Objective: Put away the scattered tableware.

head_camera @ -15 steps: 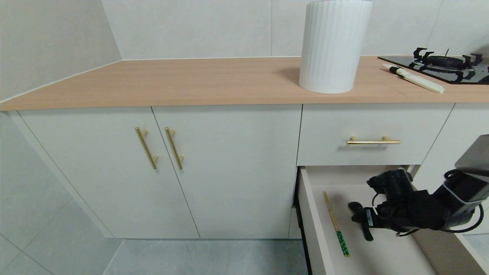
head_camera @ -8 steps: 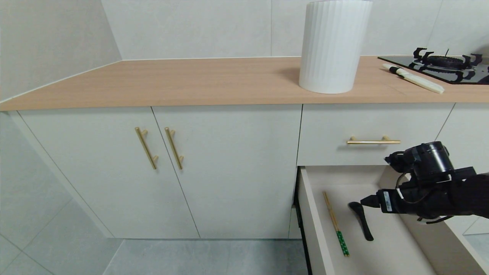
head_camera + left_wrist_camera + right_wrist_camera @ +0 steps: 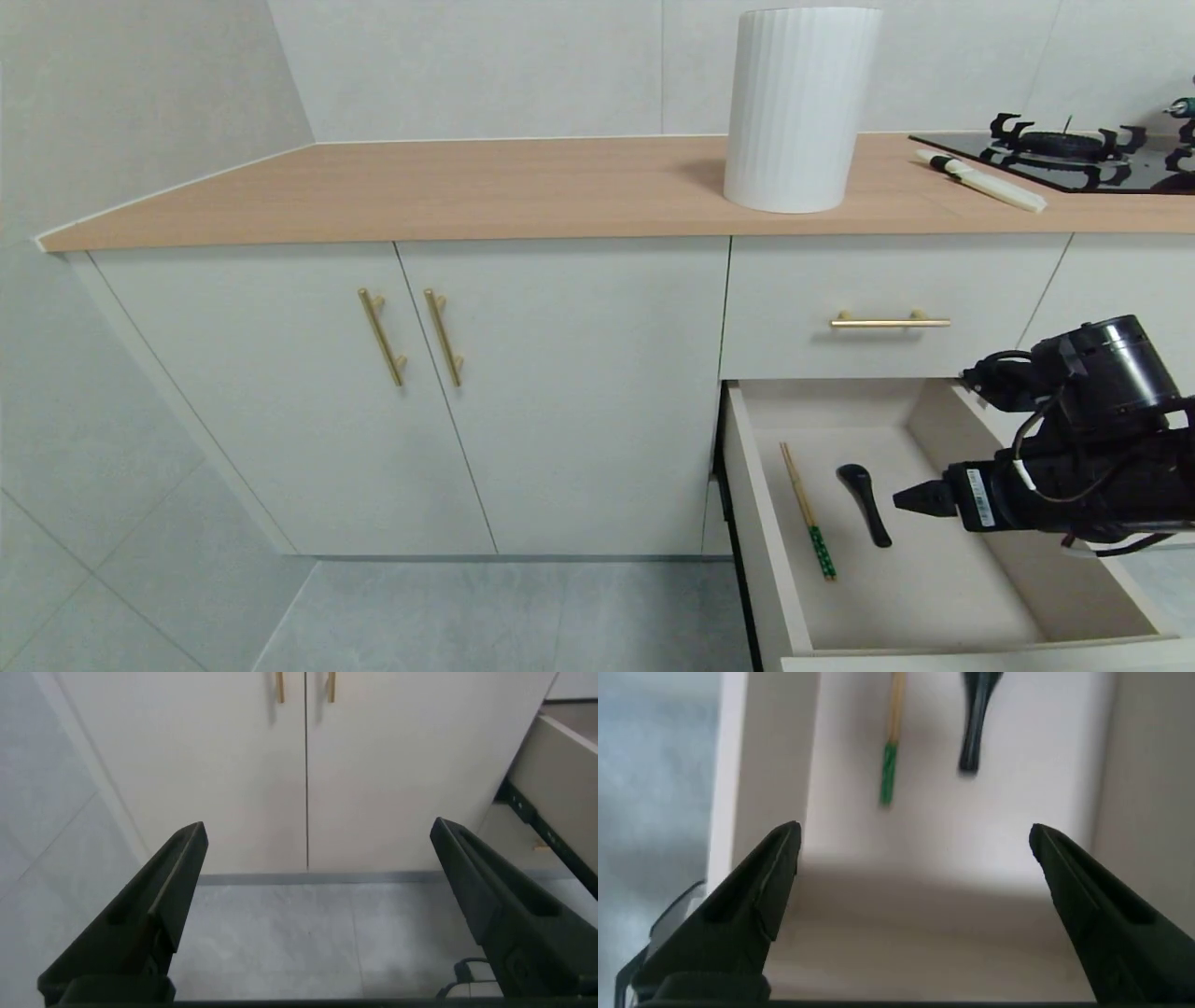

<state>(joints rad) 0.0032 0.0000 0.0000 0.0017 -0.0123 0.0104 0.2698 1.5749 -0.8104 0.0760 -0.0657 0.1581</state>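
The lower drawer (image 3: 752, 527) stands pulled out at the lower right. On its floor lie a pair of wooden chopsticks with green ends (image 3: 808, 515) and, beside them, a black spoon (image 3: 865, 504). My right gripper (image 3: 920, 499) hovers over the drawer just right of the spoon, open and holding nothing. From the right wrist, its gripper (image 3: 913, 835) spreads wide above the chopsticks (image 3: 891, 751) and spoon (image 3: 975, 723). A cream utensil with a black band (image 3: 980, 180) lies on the counter beside the stove. My left gripper (image 3: 318, 829) is open, low before the cabinet doors.
A tall white ribbed canister (image 3: 798, 107) stands on the wooden counter (image 3: 420, 191). A black gas stove (image 3: 1064, 154) sits at the far right. A shut drawer with a gold handle (image 3: 890, 322) is above the open one. Tiled floor lies left of the drawer.
My right gripper has risen off the spoon and drawn back to the right, leaving the spoon on the drawer floor. The head camera has shifted, so the whole scene sits differently.
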